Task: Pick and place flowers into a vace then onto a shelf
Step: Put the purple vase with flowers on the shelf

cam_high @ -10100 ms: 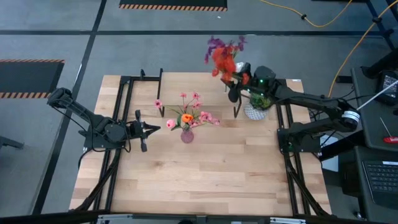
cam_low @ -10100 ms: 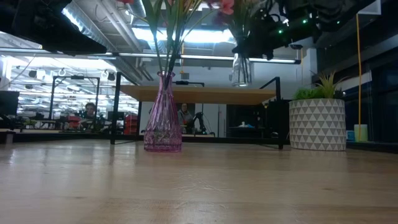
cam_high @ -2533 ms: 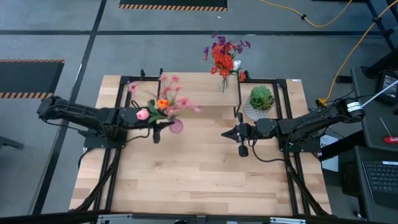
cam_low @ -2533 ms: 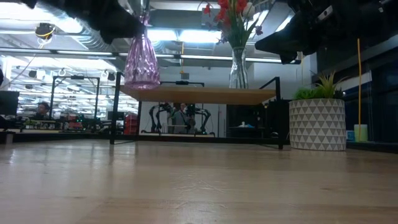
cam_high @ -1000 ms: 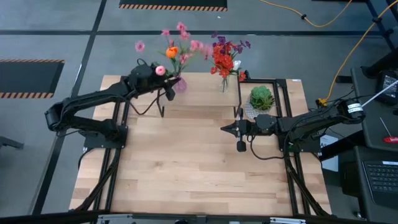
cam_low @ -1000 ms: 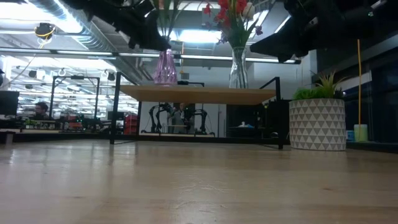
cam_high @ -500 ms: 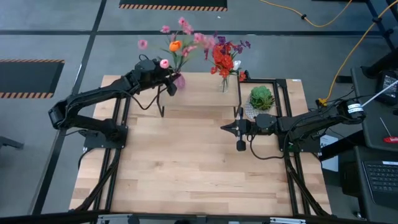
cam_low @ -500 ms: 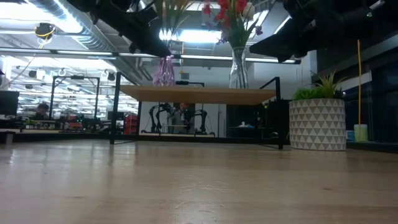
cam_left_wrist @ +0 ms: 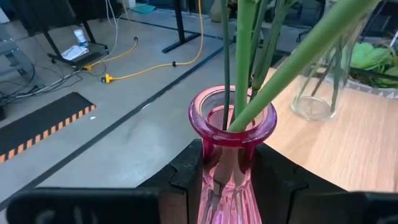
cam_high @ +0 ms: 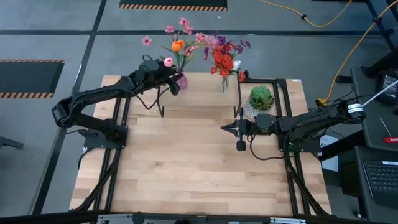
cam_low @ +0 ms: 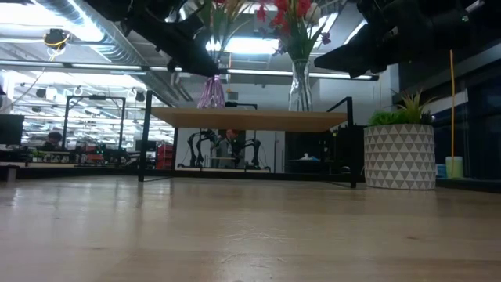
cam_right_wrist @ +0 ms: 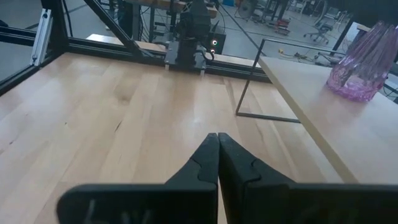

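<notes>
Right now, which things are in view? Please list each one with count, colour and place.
pink vase: one, holding green stems, held over the shelf's left part
clear vase: one, red and purple flowers, standing on the shelf
shelf: one, light wood on black legs, far side of the table
potted plant: one, green in a white pot, right of the shelf
table: one, light wood
left gripper: holding the pink vase's neck
right gripper: shut, over mid-table
</notes>
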